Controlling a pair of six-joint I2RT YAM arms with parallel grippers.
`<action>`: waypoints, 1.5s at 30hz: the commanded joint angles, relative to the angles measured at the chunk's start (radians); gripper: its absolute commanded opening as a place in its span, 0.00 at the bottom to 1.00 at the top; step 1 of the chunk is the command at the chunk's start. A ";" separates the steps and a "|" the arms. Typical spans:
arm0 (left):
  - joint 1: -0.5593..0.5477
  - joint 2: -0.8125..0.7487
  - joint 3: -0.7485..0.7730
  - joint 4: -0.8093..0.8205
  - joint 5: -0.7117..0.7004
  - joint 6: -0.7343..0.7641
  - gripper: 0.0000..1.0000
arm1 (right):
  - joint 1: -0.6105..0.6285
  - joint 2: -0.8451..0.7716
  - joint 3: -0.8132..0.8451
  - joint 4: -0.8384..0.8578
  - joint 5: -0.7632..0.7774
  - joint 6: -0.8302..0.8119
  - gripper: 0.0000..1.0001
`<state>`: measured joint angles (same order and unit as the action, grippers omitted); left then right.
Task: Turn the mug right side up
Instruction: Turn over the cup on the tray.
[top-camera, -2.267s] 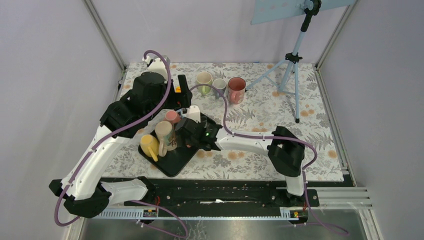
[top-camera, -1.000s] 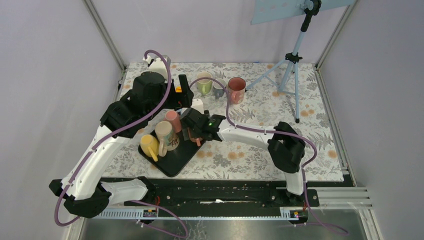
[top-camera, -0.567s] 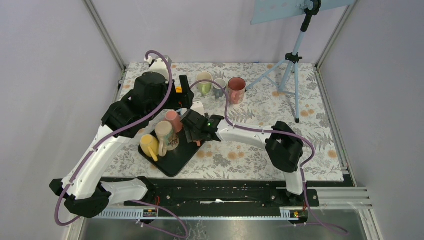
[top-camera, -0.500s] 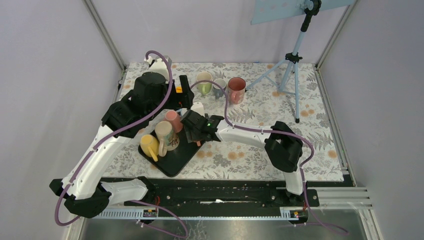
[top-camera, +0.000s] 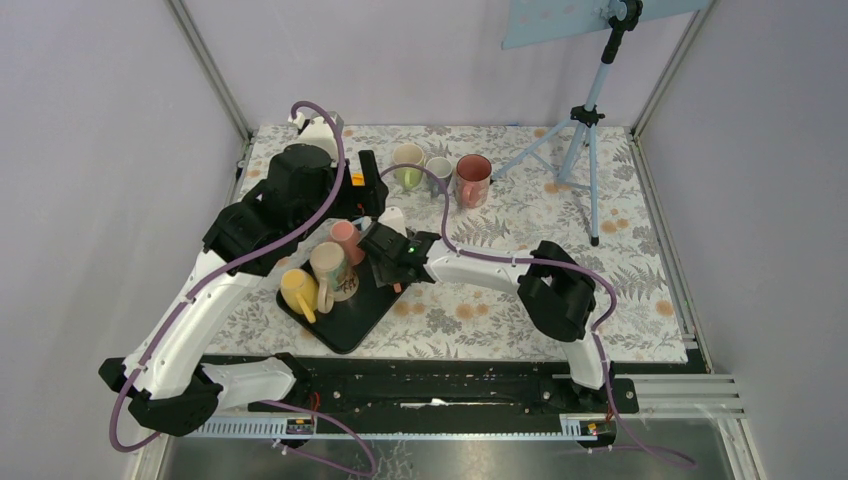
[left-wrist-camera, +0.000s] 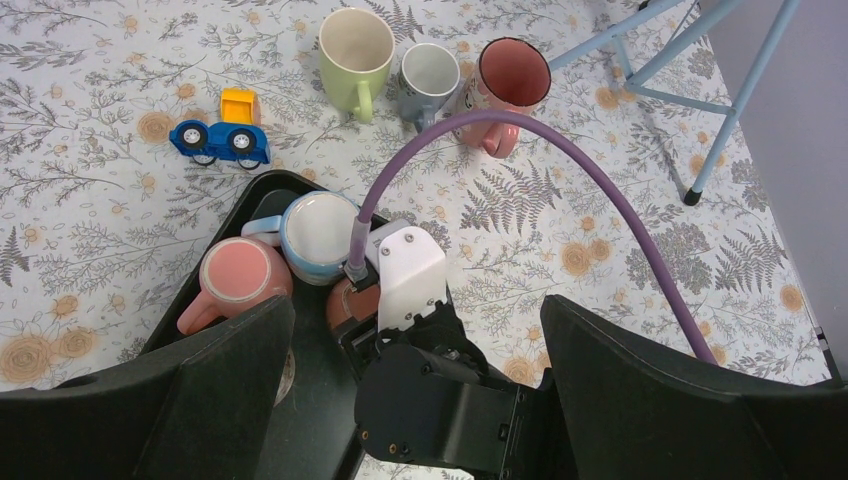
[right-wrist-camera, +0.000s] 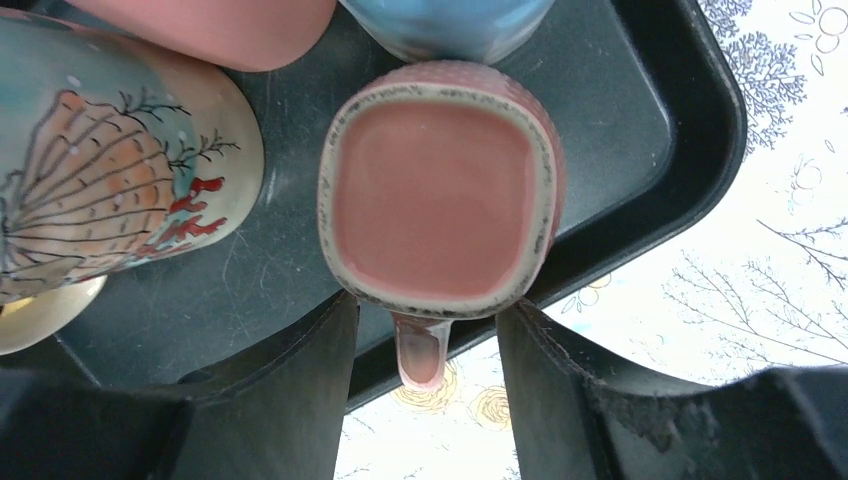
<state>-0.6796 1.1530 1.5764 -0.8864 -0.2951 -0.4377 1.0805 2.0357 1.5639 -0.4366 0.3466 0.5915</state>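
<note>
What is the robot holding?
Nothing yet. The right tool stands open around the handle of the square pink mug; the left tool is open too.

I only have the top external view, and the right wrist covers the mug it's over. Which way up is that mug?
Observer: The right wrist view shows the pink mug base-up on the black tray.
Operator: Where's its handle?
Observer: The handle points toward the wrist camera, between the right gripper fingers.
Operator: Gripped yet?
Observer: No. The jaws are open, with a gap on either side of the handle.
</note>
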 joint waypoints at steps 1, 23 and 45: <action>0.004 -0.027 -0.001 0.047 0.005 0.004 0.99 | 0.001 0.016 0.061 -0.004 0.020 -0.003 0.60; 0.003 -0.029 -0.003 0.048 0.003 0.005 0.99 | 0.002 0.027 0.055 -0.036 0.058 -0.004 0.39; 0.003 -0.025 0.003 0.047 0.015 0.001 0.99 | 0.022 0.042 0.053 -0.036 0.063 0.001 0.36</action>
<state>-0.6796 1.1419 1.5753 -0.8814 -0.2913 -0.4377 1.0924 2.0731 1.5902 -0.4629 0.3756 0.5877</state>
